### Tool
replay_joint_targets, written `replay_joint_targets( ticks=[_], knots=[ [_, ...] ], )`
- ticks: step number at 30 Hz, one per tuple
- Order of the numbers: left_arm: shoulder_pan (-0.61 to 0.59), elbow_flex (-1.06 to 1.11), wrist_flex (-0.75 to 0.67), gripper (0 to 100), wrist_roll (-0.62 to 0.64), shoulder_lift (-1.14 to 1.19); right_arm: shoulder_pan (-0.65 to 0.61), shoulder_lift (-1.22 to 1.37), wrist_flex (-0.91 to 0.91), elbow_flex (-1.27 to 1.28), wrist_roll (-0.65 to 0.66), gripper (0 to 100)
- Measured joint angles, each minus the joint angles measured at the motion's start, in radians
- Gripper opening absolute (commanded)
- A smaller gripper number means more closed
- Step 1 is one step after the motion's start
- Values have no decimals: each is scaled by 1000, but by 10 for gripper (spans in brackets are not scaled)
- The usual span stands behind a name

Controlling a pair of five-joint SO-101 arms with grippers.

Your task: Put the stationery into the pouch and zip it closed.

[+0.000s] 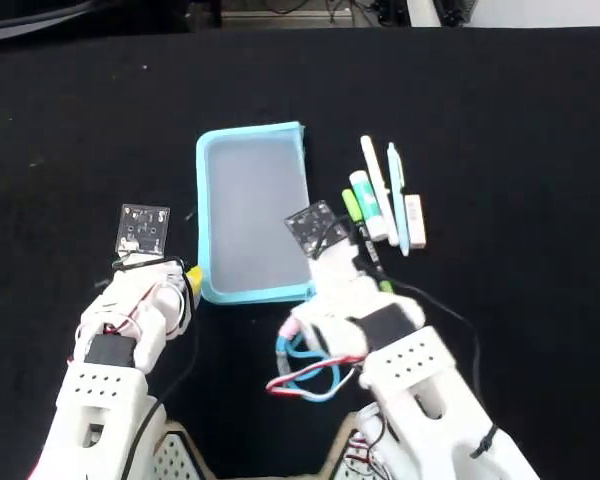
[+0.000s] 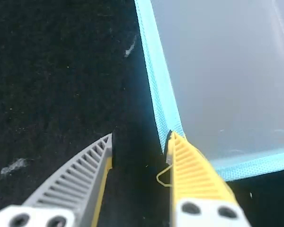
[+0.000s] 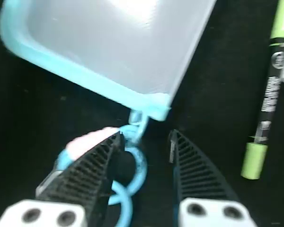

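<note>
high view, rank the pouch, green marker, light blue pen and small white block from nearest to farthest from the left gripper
From the left gripper:
1. pouch, right at the gripper, which sits by its near corner.
2. green marker, just beyond the pouch's opposite long edge.
3. light blue pen, farther out on that same side.
4. small white block, outermost, right beside the pen.

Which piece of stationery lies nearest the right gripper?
The black marker with green ends: it lies closest to the right gripper; the rest lie beyond it.
</note>
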Motion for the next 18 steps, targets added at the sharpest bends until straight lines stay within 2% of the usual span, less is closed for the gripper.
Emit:
replay_joint_targets(
  ticks=[7,12,18],
  knots=[
    [0,0,0,192,0,0,-103,0,8,-9,-221,160],
    [0,0,0,192,0,0,-189,0,-23,20,-244,160],
    [0,0,0,192,0,0,-196,0,-141,143,-244,160]
  ],
)
